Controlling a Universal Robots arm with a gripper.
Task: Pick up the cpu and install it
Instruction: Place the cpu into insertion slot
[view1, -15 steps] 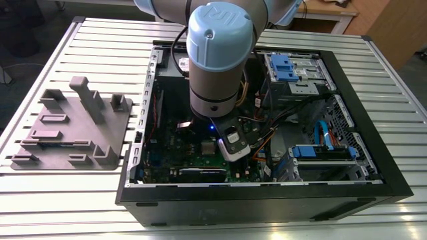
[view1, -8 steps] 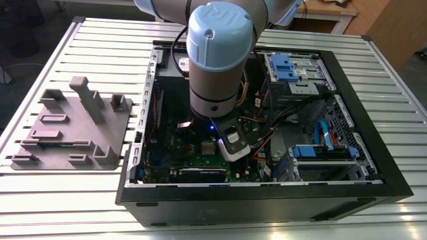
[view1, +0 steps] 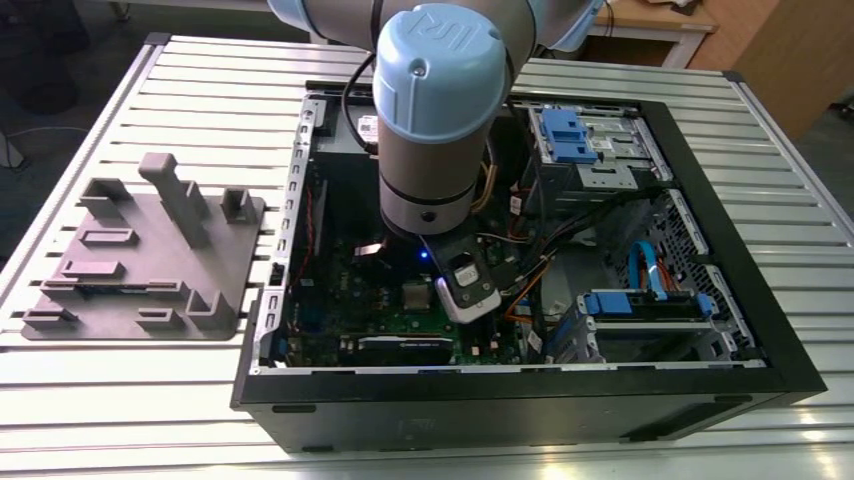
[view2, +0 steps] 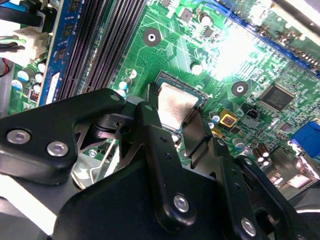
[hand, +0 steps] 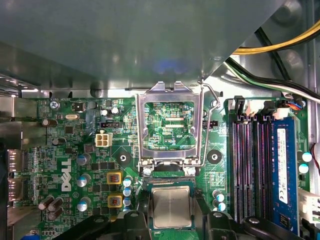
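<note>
1. The install step is judged to be in hand. The small, flat, square cpu with the silver-grey metal top (hand: 171, 207) is seen lying within the dark square socket (hand: 170, 182) on the green motherboard (hand: 50, 145).
2. The hinged silver metal load plate (hand: 167, 92) is swung open just beyond the socket. Whether the cpu is fully seated in the socket cannot be told.
3. The black two-fingered gripper (view2: 173, 117) is set narrow directly above the socket. It is judged to be closed on the cpu, with one finger held against each of two opposite edges in both wrist views.
4. As a judgement, this step calls for the cpu to be kept level and square to the socket, so that no corner is caught on the rim.
5. The socket is enclosed by the open black computer case (view1: 534, 410), which is laid on the slatted metal counter (view1: 134, 400). The grey plastic fixture with upright posts (view1: 147, 260) is set well apart from the socket, outside the case.
</note>
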